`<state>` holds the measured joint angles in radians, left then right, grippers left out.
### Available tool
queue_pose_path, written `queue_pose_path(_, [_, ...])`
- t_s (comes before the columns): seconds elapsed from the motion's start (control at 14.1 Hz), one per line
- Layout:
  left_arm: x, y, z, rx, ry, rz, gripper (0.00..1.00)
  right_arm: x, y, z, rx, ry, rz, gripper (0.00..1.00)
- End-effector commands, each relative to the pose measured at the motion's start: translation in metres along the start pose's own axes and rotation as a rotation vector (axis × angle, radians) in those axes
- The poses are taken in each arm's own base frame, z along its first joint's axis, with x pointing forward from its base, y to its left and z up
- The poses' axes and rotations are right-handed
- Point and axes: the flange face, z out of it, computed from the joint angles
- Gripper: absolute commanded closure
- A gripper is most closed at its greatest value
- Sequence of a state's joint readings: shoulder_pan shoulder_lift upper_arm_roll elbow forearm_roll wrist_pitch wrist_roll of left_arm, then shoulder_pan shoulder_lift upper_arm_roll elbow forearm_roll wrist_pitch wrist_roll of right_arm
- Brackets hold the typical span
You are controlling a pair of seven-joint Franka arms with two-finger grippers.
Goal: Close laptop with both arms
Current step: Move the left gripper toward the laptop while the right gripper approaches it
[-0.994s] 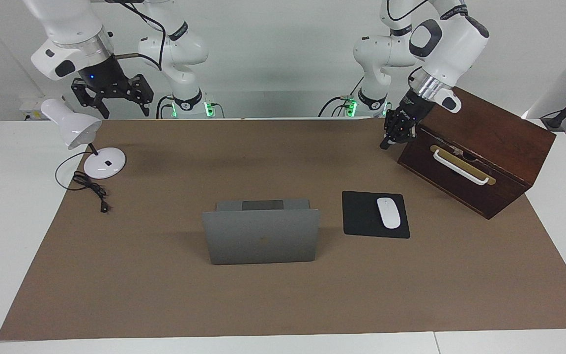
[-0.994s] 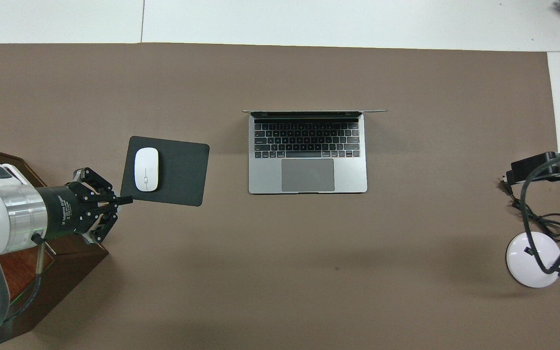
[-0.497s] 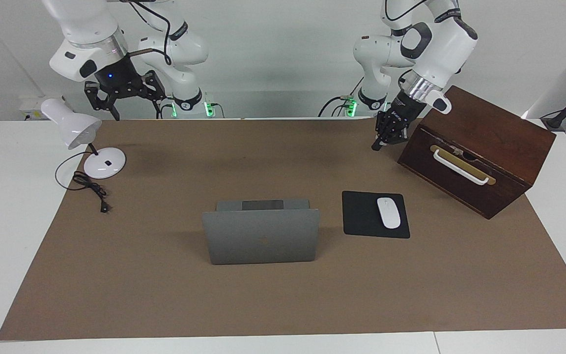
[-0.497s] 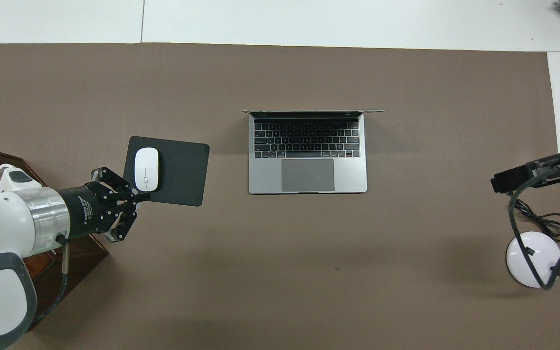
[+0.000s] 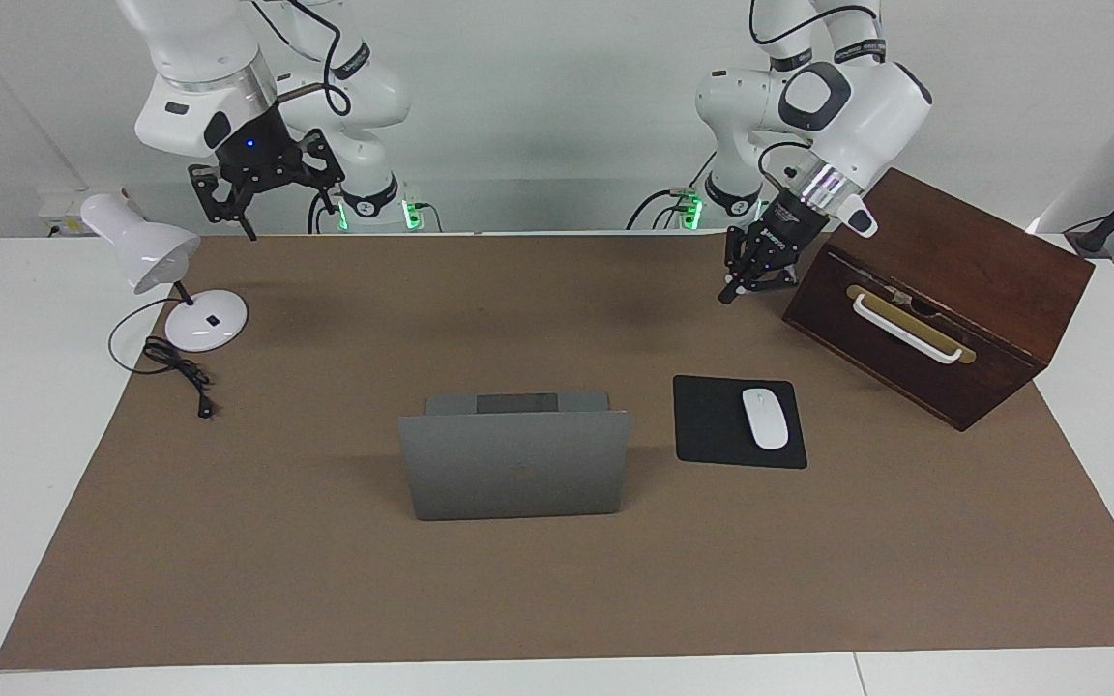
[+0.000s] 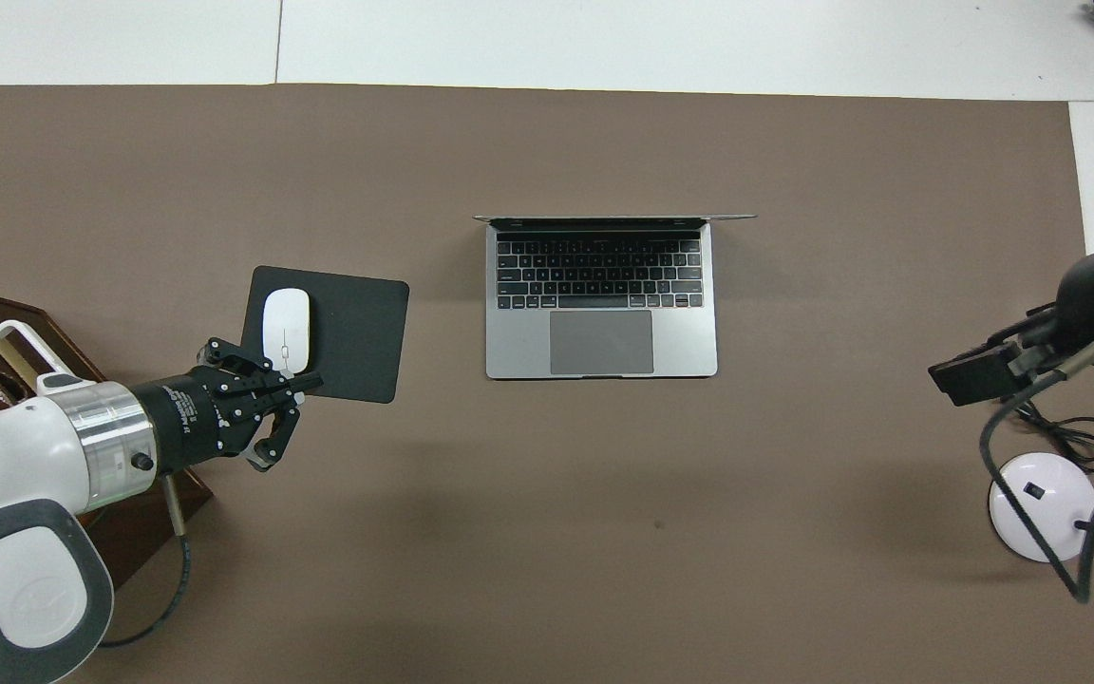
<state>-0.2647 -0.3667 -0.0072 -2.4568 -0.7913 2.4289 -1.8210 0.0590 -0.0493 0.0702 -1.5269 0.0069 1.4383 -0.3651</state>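
Observation:
The silver-grey laptop stands open in the middle of the brown mat, its lid upright with the logo side away from the robots. Its keyboard shows in the overhead view. My left gripper hangs shut and empty above the mat beside the wooden box; in the overhead view it covers the mouse pad's near corner. My right gripper is open and empty, high over one end of the mat, by the lamp. It also shows in the overhead view. Both are well apart from the laptop.
A black mouse pad with a white mouse lies beside the laptop toward the left arm's end. A dark wooden box with a white handle stands at that end. A white desk lamp and its cable lie at the right arm's end.
Both grippers have moved inward toward the table's middle. The left gripper has drawn away from the box toward the mouse pad. The laptop has not moved.

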Motion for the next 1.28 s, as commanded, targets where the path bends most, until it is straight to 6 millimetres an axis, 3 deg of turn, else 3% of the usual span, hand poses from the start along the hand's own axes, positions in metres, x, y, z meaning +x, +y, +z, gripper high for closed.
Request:
queue_pose_path(0.0, [0.017,-0.01,0.013,-0.026,-0.071,-0.143,1.0,-0.001,-0.01,0.004,-0.019,0.019,-0.106,0.0])
queue_pose_path(0.14, [0.023,-0.006,0.024,-0.036,-0.108,-0.231,1.0,0.003,-0.015,0.003,-0.048,0.032,-0.19,0.0])
queue_pose_path(0.43, [0.022,-0.027,0.067,-0.08,-0.097,-0.277,1.0,0.015,-0.032,0.005,-0.111,0.052,-0.399,0.0])
queue_pose_path(0.71, [0.031,-0.036,0.093,-0.115,-0.128,-0.436,1.0,0.024,-0.047,0.008,-0.155,0.083,-0.53,0.0])
queue_pose_path(0.85, [0.031,-0.05,0.121,-0.162,-0.101,-0.481,1.0,0.03,-0.054,0.009,-0.18,0.101,-0.592,0.0])
queue_pose_path(0.99, [0.029,-0.046,0.128,-0.161,-0.135,-0.592,1.0,0.035,-0.067,0.013,-0.211,0.093,-0.642,0.0])
queue_pose_path(1.21, [0.042,-0.047,0.142,-0.155,-0.128,-0.687,1.0,0.039,-0.084,0.013,-0.259,0.08,-0.683,0.0])
